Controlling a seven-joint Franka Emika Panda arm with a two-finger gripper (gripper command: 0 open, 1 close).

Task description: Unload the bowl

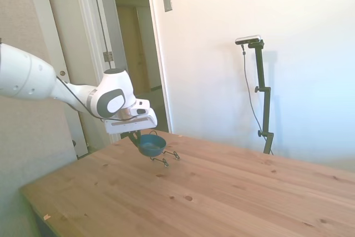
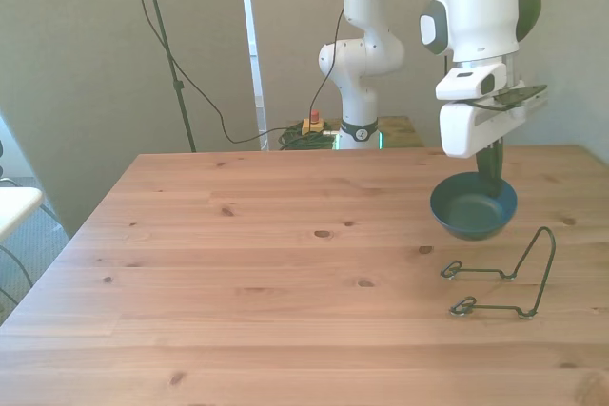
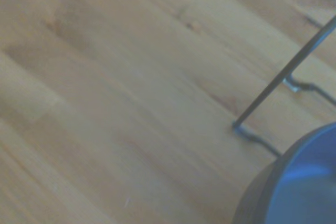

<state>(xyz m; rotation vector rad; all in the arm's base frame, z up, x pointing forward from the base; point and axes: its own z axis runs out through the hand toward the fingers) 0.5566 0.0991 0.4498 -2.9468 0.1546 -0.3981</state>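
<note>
Gripper (image 2: 491,176) pinches the rim of the bowl (image 2: 473,208), holding it above the table (image 2: 266,273). Just beside it, the black wire stand (image 2: 502,278) sits bare on the wood.

Wire stand (image 2: 502,278) on wooden table (image 2: 247,263)

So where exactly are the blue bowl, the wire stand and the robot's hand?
Bowl (image 2: 473,208): front view, on its inner hollow.
Wire stand (image 2: 545,259): front view, on its upright loop.
Hand (image 2: 492,175): front view, on the dark fingers at the bowl's rim.
</note>
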